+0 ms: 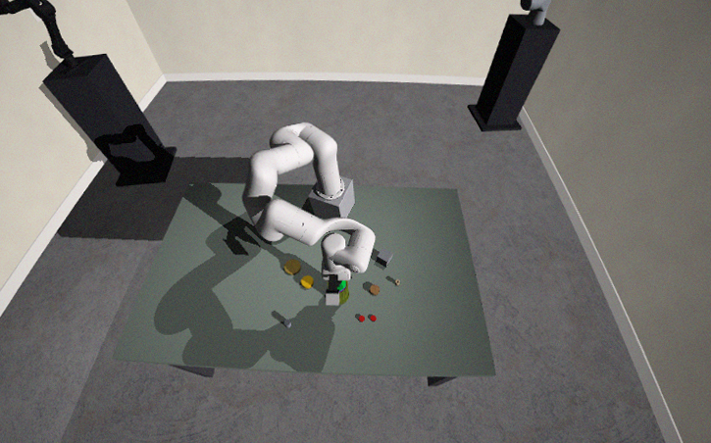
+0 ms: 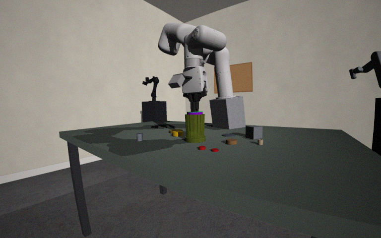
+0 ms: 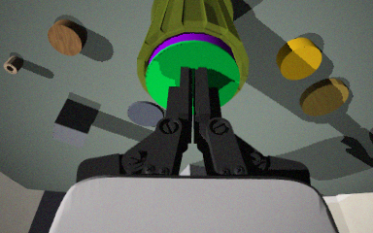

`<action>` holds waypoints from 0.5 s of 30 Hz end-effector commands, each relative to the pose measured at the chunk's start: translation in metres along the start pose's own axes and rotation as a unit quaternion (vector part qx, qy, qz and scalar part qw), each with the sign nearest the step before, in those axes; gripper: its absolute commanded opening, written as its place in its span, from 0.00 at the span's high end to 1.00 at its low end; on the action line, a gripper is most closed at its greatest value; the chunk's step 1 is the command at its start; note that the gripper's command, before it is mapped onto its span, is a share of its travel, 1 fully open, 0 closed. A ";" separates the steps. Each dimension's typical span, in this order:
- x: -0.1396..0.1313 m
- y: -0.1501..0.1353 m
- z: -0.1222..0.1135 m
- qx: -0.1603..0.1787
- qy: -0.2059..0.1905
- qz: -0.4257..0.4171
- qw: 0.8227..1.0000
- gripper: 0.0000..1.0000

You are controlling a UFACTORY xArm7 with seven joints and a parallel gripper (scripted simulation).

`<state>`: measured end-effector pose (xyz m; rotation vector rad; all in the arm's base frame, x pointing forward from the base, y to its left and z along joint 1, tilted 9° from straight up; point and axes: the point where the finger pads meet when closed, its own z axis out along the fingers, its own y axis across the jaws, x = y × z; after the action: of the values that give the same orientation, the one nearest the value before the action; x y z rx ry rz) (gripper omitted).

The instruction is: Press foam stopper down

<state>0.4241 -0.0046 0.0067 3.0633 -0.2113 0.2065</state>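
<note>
Two red discs [image 2: 208, 148], brown puck [image 2: 231, 141], two yellow cylinders [image 3: 298, 58], grey block [image 2: 254, 132] on table [image 2: 281, 168].

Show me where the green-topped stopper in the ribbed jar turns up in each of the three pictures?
Top view: the stopper is a small green patch just below the arm's wrist, mid-table.
Exterior view: it is a thin green and purple band on the olive jar, under the closed hand.
Wrist view: it is the large green disc at upper centre, fingertips on it.
Shared landmark: the brown disc beside the jar.
</note>
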 end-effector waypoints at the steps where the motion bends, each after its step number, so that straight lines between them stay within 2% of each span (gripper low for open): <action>1: 0.001 0.000 0.001 0.000 0.001 0.000 1.000 1.00; 15: 0.001 0.000 0.008 0.000 0.001 0.000 1.000 1.00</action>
<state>0.4252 -0.0051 -0.0010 3.0635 -0.2111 0.2068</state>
